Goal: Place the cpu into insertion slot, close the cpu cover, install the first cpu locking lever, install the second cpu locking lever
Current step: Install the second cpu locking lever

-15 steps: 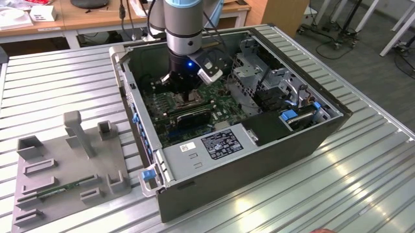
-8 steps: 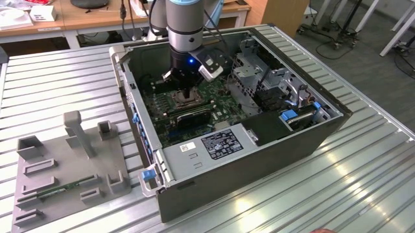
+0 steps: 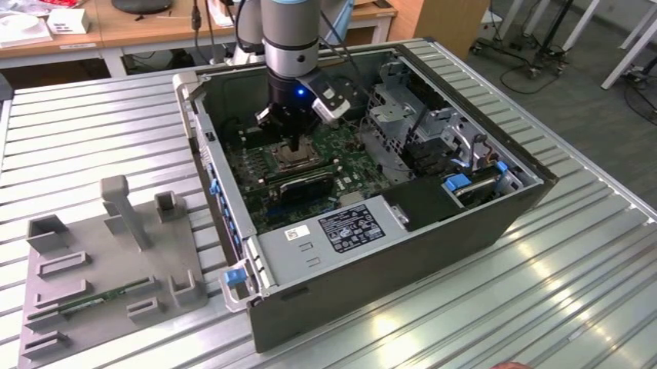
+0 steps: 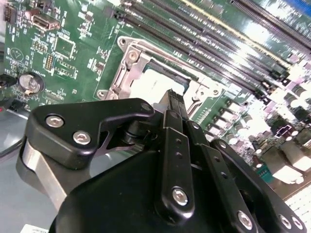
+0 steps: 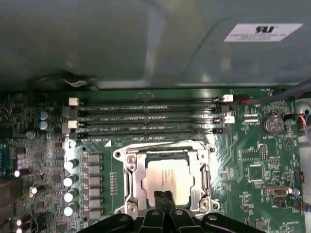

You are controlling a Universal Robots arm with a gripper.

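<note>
The cpu (image 5: 167, 178) lies flat in the insertion slot (image 5: 127, 156) on the green motherboard, its pale metal top showing through the window of the cpu cover (image 5: 133, 180), which lies down around it. My gripper (image 5: 164, 196) hangs just above the near edge of the chip, shut, with nothing between its black fingers (image 4: 171, 104). In the second wrist view the cpu (image 4: 154, 81) and the cpu cover (image 4: 130, 63) show just beyond the fingertips. In the exterior view my gripper (image 3: 292, 143) reaches down into the open computer case over the insertion slot (image 3: 291, 160). I cannot tell how the thin locking levers stand.
Long dark memory slots (image 5: 146, 119) run beside the socket. A black heatsink block (image 3: 304, 183), a silver power supply (image 3: 344, 227) and drive cages (image 3: 411, 131) crowd the case, whose walls (image 3: 211, 165) surround the gripper. A grey fixture (image 3: 103, 261) lies at the exterior view's left.
</note>
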